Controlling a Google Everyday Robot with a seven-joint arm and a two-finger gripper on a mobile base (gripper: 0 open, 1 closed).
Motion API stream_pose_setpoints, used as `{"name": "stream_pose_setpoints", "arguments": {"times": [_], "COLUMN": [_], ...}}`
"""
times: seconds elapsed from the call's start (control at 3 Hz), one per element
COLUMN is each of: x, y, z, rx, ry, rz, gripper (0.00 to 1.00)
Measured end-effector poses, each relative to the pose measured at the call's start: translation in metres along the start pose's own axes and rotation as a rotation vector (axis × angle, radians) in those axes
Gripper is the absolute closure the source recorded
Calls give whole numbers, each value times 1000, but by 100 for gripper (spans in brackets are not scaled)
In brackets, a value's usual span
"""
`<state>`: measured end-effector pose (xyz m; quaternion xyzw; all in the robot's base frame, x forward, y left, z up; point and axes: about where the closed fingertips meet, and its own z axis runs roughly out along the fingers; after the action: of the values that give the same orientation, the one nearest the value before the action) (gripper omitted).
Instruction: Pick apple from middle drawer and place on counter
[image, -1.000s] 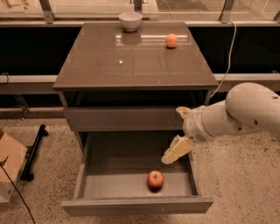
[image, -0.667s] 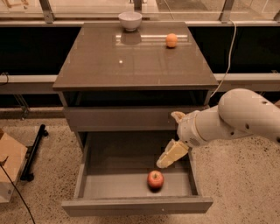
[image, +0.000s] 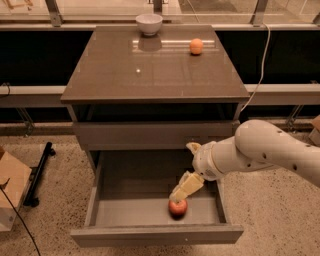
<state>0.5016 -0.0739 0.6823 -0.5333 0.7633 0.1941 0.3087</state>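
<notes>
Fat, smooth white arm (image: 270, 150) with small dark dots; its cream-yellow tool (image: 183, 172), fingers spread, hangs over the open middle drawer (image: 150, 234).

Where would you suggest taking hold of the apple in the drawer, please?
Across the apple at its widest part, coming from above: it is round and rests on the drawer floor near the front wall, which blocks a sideways approach. The gripper hangs just above it.
</notes>
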Motion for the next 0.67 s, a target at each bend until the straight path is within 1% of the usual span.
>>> {"name": "stream_pose_setpoints", "arguments": {"times": [0.67], "x": [21], "y": [-4], "z": [53], "rx": [-63], "ry": [-12], "rz": [45], "gripper": [0]}}
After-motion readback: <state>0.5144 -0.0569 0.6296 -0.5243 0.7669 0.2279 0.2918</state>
